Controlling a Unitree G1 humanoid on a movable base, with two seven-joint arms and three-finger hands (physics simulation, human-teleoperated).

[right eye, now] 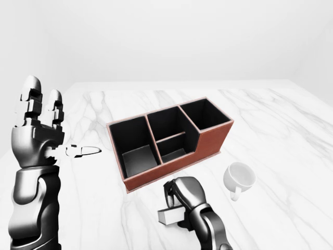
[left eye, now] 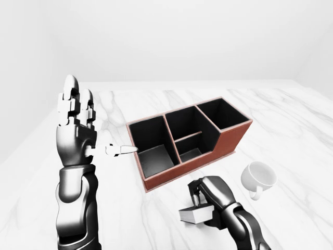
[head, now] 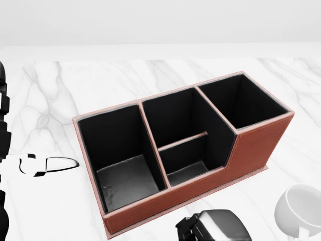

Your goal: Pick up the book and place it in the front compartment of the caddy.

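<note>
The red-brown caddy [left eye: 229,138] with black compartments stands on the marble table at mid view. Its low small compartment [head: 188,170] faces the bottom of the head view. Below the caddy in the left-eye view, a small pale book [left eye: 193,214] lies flat under my right hand [left eye: 204,195]. That hand's fingers curl down round the book. In the head view only the back of the right hand [head: 215,228] shows at the bottom edge, and the book is hidden. My left hand [left eye: 78,99] is raised upright left of the caddy, open and empty.
A white mug [left eye: 258,177] lies on the table right of my right hand, close to the caddy's right end. The table's left edge runs behind my left arm [left eye: 75,198]. A pale wall closes the top of the views.
</note>
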